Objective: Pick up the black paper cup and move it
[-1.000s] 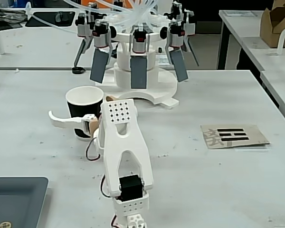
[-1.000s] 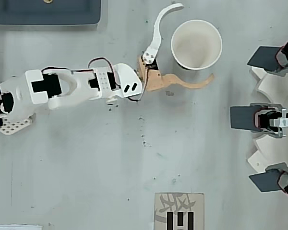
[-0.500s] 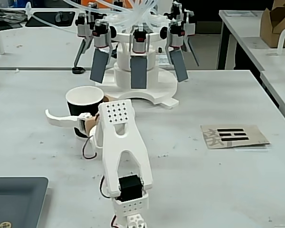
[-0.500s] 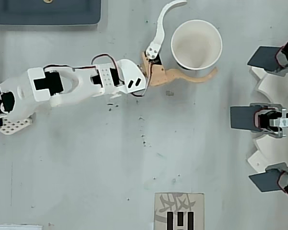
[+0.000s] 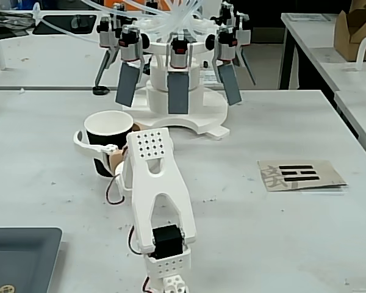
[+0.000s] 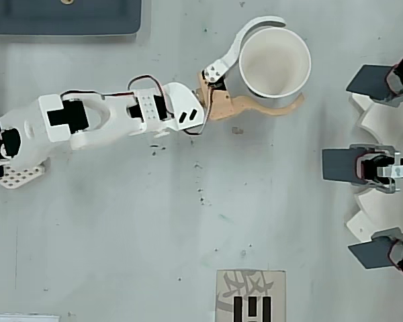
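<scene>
- Cup (image 6: pixel 275 62) stands upright on the worktop (image 6: pixel 121 235), mouth up, nearer the far edge in the fixed view and close to the white machine with grey paddles (image 5: pixel 178 91).
- End effector (image 6: pixel 282 64) is spread around the cup: white finger (image 6: pixel 245 37) curves round one side of the rim, tan finger (image 6: pixel 269 107) runs along the other. Both lie at or just beside the wall; cannot tell if either presses yet.
- Judgement: fingers bracket the cup at mid-height so that closing pinches the tapered wall without tipping it; grasp step, lift not begun.
- Arm (image 5: pixel 155 183) reaches low and nearly level, which suits a side-on grip.
- Overhead view shows the white inside and both fingers in plan, plus the gap on each side; black wall hidden there.
- Fixed view shows the black wall (image 5: pixel 100 137), cup base on the worktop, and finger height; tan finger mostly hidden behind the arm.
- Printed card (image 5: pixel 300 174) lies well apart, toward the right edge in the fixed view.
</scene>
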Available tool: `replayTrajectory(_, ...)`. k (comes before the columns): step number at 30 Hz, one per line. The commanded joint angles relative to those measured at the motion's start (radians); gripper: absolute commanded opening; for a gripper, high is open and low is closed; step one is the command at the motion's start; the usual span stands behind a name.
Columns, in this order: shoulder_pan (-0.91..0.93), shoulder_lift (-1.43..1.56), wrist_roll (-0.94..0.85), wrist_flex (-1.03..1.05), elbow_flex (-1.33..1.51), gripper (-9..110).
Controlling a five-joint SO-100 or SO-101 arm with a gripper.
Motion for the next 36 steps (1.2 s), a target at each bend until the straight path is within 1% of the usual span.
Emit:
replayTrajectory(1, -0.009, 0.028, 0.012, -0.009, -0.043, 29)
replayTrajectory(7, -0.009, 0.031, 0.023, -0.014, -0.041, 21)
replayTrajectory(14, -0.011, 0.038, 0.023, -0.014, -0.038, 14)
replayTrajectory(21, -0.011, 0.083, 0.011, -0.002, -0.005, 11)
replayTrajectory(30, -0.008, 0.253, -0.034, -0.005, 0.183, 10)
replayTrajectory(36, -0.006, 0.365, -0.083, -0.066, 0.330, 9)
